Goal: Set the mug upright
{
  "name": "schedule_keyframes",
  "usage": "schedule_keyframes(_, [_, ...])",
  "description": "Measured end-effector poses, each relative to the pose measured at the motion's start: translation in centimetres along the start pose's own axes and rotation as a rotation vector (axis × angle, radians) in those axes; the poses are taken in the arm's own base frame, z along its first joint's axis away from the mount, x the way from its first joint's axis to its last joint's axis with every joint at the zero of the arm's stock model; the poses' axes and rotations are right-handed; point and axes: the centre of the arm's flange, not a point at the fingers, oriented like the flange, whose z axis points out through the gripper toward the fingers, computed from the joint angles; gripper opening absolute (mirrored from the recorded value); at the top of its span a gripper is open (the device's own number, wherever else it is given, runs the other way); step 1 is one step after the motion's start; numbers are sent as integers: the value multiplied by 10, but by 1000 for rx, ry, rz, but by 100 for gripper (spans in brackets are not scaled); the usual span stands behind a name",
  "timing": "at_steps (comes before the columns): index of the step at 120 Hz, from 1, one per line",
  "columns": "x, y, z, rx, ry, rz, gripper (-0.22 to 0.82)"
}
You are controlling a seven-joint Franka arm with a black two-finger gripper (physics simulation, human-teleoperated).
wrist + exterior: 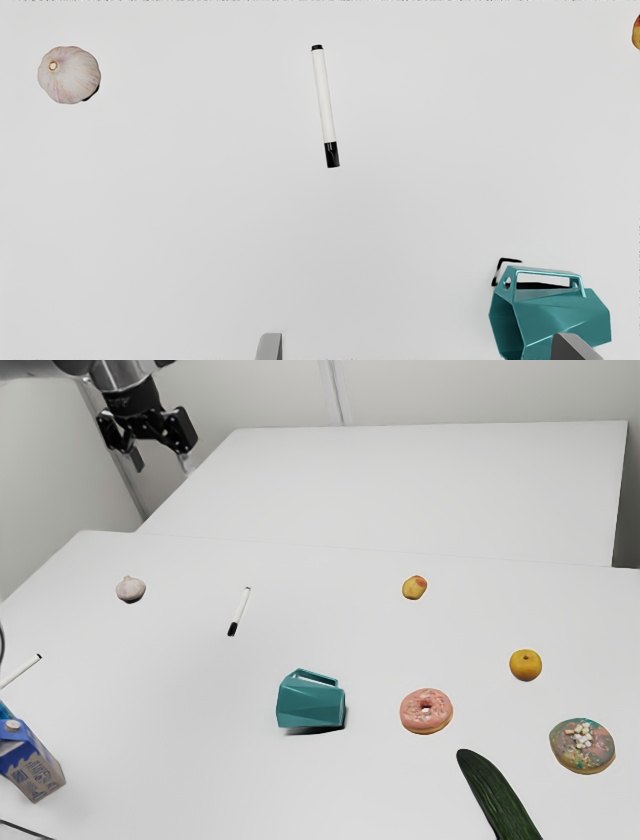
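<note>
In the exterior view the gripper hangs high above the table at the upper left, far from the mug. The teal faceted mug lies on its side near the middle of the table, its handle toward the top of that view. In the wrist view the gripper is open, its fingertips wide apart with nothing held between them. One fingertip overlaps the view of the mug, whose open mouth faces sideways, toward the other finger's side.
On the table are a garlic bulb, a marker, a second marker, a carton, a pink donut close to the mug, a cucumber, a decorated donut and two small yellow fruits.
</note>
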Motion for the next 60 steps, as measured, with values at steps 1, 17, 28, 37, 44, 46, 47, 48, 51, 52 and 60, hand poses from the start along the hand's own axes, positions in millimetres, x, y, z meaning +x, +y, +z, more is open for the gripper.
schedule_keyframes(1, [-1,1,-1,0,0,2,59])
schedule_keyframes(17, [-10,19,-9,-4,-5,41,59])
schedule_keyframes(28, [-17,26,6,-65,-39,51,58])
schedule_keyframes(37, [-33,18,48,-168,-110,22,58])
schedule_keyframes(44, [-43,9,90,-277,-167,-16,58])
schedule_keyframes(46, [-47,7,104,-310,-184,-30,58])
schedule_keyframes(47, [-49,5,111,-327,-190,-37,58])
schedule_keyframes(48, [-50,4,117,-344,-197,-44,58])
schedule_keyframes(51, [-56,0,137,-398,-215,-69,58])
schedule_keyframes(52, [-58,-1,144,-415,-219,-78,58])
schedule_keyframes(60, [-70,-15,195,-550,-247,-162,58])
